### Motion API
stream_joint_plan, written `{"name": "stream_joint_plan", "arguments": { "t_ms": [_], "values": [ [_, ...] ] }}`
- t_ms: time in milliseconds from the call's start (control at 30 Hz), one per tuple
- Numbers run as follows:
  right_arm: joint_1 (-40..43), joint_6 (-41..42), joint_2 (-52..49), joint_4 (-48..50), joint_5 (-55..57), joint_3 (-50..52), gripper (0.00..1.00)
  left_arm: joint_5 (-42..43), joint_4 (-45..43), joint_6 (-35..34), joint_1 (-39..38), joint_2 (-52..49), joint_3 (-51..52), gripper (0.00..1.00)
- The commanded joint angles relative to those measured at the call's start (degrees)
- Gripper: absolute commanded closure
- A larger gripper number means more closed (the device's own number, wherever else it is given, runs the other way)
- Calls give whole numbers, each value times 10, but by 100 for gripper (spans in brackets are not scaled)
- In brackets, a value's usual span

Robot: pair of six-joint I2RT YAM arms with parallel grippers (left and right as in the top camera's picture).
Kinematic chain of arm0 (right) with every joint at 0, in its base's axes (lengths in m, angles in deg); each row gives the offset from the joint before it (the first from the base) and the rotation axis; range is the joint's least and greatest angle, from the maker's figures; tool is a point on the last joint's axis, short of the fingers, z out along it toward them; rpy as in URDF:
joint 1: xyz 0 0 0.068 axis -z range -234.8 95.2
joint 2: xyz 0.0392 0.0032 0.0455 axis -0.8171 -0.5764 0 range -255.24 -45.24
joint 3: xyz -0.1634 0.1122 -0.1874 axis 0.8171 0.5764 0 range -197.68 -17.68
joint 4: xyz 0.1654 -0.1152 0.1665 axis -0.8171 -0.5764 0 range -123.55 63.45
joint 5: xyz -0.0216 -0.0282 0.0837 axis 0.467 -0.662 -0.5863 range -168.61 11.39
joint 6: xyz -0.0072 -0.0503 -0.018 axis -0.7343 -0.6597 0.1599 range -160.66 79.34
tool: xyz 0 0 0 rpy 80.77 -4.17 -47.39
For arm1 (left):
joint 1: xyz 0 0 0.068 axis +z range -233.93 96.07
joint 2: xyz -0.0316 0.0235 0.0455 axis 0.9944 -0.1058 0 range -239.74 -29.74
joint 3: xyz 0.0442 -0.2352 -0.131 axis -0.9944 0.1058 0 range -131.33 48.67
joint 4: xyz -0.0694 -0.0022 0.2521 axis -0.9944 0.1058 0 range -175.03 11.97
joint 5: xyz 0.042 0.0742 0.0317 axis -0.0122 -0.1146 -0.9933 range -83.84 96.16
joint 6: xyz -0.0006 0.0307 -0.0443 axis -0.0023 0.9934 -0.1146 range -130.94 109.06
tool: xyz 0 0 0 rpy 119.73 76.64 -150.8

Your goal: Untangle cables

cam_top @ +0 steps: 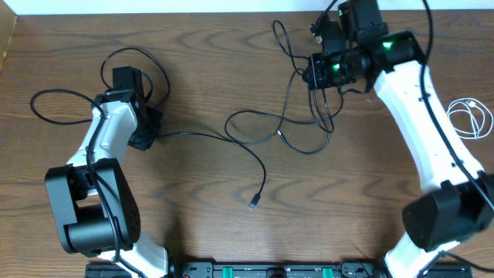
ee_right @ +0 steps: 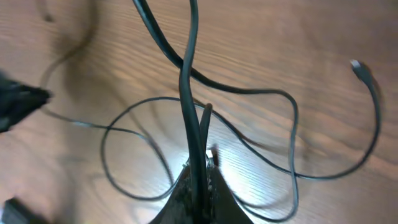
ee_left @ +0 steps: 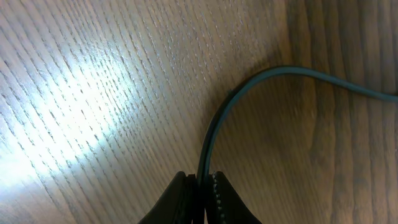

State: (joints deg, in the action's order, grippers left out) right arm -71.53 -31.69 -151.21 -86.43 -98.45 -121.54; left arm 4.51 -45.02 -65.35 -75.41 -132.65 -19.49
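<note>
Quick status: the white cable looks sorted. It's sitting in its own little coil by the right edge of the table, well apart from everything else.

The black cables are the part that's left. The left gripper is over toward the left edge, and in its wrist view the fingers are pinched tight on one black strand that curves off across the wood. From overhead that strand runs out toward the middle and ends in a loose plug lying nearer the front edge, so that end at least is free.

The right gripper is up near the far right corner, clamped closed on black cord too. Its wrist view shows more than one strand running through or past the fingers, and I can't tell exactly how many it really has.

Below it there's a messy set of loops crossing each other between the middle and the far right corner — I'd call that not undone yet. My guess is roughly a third done, with the two black ones needing to be pulled apart.
</note>
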Motion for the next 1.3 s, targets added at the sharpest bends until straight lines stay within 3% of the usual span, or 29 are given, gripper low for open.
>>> {"name": "stream_joint_plan", "arguments": {
  "t_ms": [0, 300, 667, 867, 933, 1167, 1200, 1267],
  "values": [
    [2, 36, -26, -5, 55, -10, 99, -3, 0, -8, 0, -8, 5, 87],
    [2, 108, -98, -30, 150, -10, 99, -3, 0, -8, 0, -8, 5, 87],
    [3, 108, -186, -31, 208, -10, 92, -3, 0, -8, 0, -8, 5, 87],
    [3, 150, -203, -32, 254, -9, 74, -3, 0, -8, 0, -8, 5, 87],
    [3, 177, -205, -32, 283, -9, 61, -3, 0, -8, 0, -8, 5, 87],
    [3, 215, -205, -31, 301, -2, 43, -3, 0, -8, 0, -8, 5, 87],
    [3, 221, -205, -31, 301, -1, 37, -3, 0, -8, 0, -8, 5, 87],
    [3, 247, -205, -26, 305, 6, 13, -3, 0, -8, 0, -8, 5, 87]
  ]
}}
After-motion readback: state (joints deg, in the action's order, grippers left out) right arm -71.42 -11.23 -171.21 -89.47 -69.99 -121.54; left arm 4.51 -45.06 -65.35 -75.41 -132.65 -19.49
